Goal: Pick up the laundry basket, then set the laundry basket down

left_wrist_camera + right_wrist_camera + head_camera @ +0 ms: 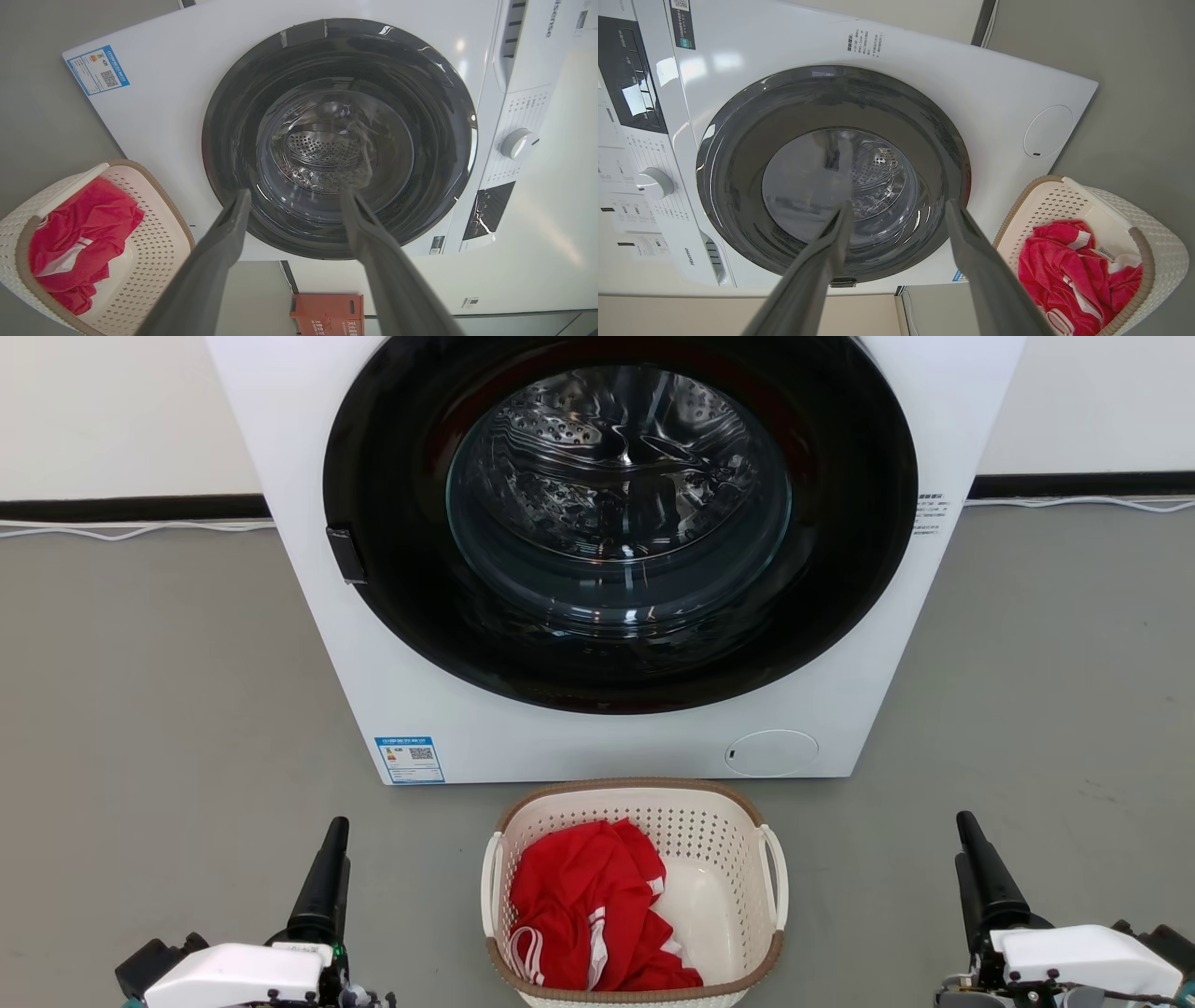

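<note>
Nothing is done so far. The left hand (334, 835) hangs open and empty, well left of the basket (616, 785). The basket sits on the floor (140, 709) just before the washer (308, 616), red cloth (579, 887) inside, handles untouched. The right hand (969, 835), well right, is open too. Grasp, lift and set-down all remain.

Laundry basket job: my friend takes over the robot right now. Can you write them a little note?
Left gripper: open, holding nothing.
Right gripper: open, holding nothing.
Cream-white perforated plastic laundry basket, brown woven-look rim: on the grey floor before the white front-loading washing machine, between the grippers, touching neither; crumpled red garment inside.
Done: nothing yet; basket not lifted.
Left: grip the basket, lift it, set it down.
</note>
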